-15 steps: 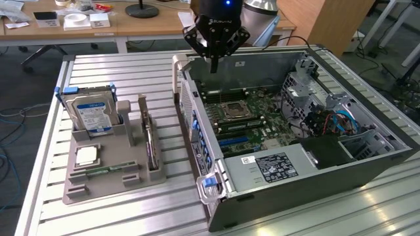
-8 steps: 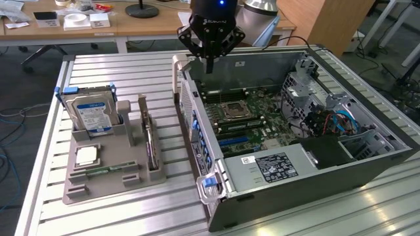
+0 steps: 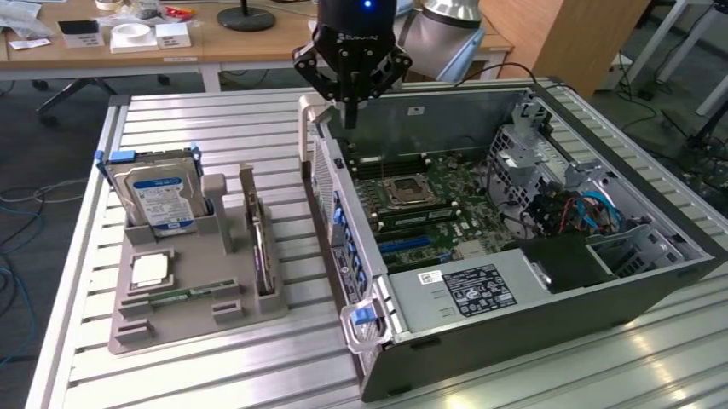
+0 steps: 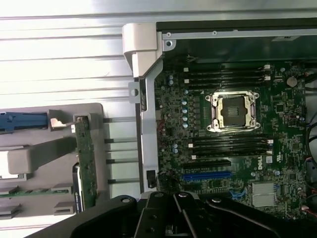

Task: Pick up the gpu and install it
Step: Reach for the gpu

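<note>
On the exterior view's left, a grey tray [image 3: 193, 324] carries one hard drive [image 3: 159, 196], one processor chip [image 3: 152, 270], one memory stick [image 3: 180, 295] and one gpu [image 3: 262, 247]. The gpu stands on its long edge in the slot nearest the case. Its long axis runs far to near, alongside the case wall; which end bears the bracket I cannot tell. Further right, the single gripper [image 3: 350, 111] hangs over the far corner of the one open computer case [image 3: 546, 298], fingers pinched together, empty.
</note>
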{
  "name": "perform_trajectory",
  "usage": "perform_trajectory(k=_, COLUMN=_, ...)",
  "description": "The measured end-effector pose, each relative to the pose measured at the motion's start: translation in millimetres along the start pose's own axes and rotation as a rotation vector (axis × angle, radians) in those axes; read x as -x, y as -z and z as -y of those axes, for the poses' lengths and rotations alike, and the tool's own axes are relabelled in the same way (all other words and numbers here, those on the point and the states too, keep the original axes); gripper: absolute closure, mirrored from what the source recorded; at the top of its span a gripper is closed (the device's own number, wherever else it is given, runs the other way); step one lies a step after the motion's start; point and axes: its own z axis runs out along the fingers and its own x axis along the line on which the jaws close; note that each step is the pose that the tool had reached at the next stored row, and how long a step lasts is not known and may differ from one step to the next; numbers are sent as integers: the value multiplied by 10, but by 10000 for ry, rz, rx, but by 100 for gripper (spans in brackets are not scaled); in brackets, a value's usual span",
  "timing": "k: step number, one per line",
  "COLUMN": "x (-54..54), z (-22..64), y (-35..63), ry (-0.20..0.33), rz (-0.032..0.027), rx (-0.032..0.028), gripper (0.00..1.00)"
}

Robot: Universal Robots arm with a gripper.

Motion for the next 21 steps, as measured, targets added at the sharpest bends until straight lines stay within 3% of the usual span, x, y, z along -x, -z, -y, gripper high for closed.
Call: perform_trajectory(k=21, x=-343, z=26, y=10, ry=2, rz=43, rx=3, gripper=89)
